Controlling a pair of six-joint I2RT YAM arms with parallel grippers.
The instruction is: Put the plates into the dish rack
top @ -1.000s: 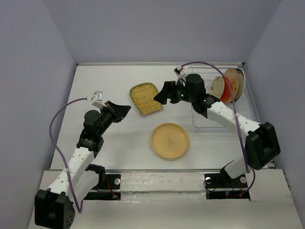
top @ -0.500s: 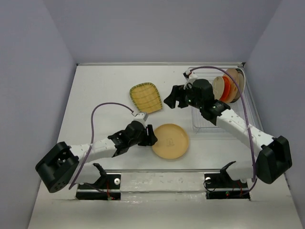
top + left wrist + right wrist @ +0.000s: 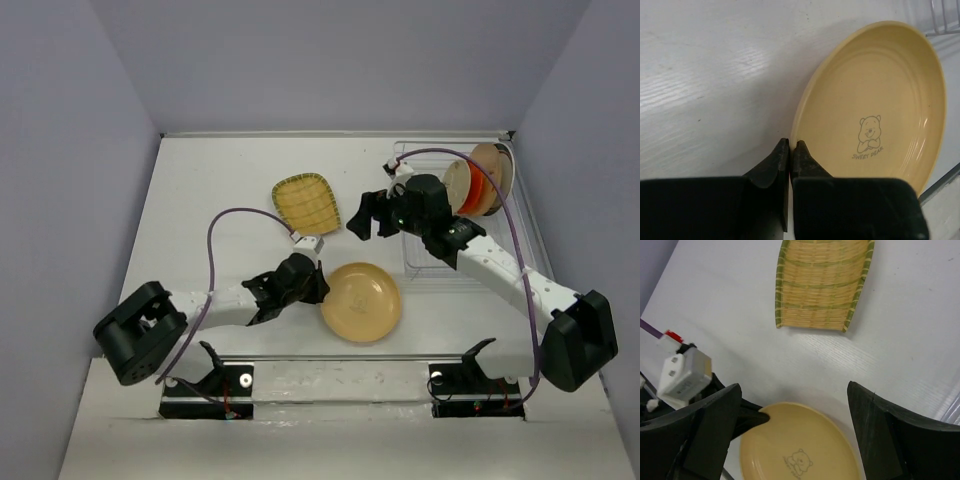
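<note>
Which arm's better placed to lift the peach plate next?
Left. The left tool is pinched on the rim of the peach plate; the right tool hangs open above the table, touching nothing.

A white counter [image 3: 220,170] fills the floor of the scene, matte, with fine streaks like wood grain and a few tiny dark specks showing in the close wrist views. Plain lavender-grey panels enclose it: a back wall [image 3: 340,60] along the counter's far edge, a left wall [image 3: 60,200] and a right wall [image 3: 600,150] along its sides. Along the counter's near edge runs a glossy pale ledge [image 3: 340,372].
</note>
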